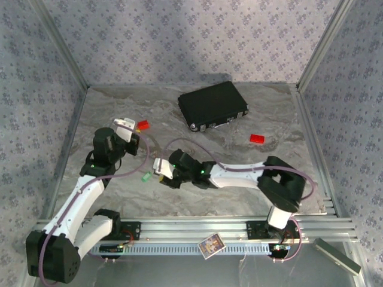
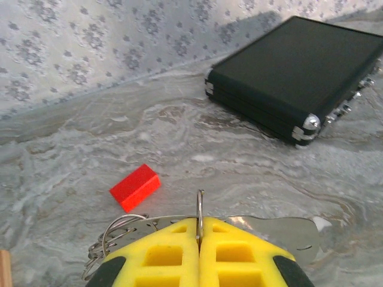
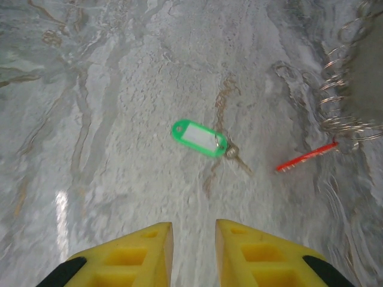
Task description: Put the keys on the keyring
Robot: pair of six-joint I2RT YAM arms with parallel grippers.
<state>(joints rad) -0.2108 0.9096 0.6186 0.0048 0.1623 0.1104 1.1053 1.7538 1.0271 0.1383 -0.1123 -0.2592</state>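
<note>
Marbled table [image 3: 119, 89] bears green key [image 3: 199, 138] ahead of right claw [image 3: 192, 230].

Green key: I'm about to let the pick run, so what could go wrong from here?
The green key lies flat on the table; the open right fingers may push it instead of gripping it. The left fingers pinch the keyring by one thin wire, so it may twist or slip.

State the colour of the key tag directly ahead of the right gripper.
Green key tag; right wrist view.
</note>
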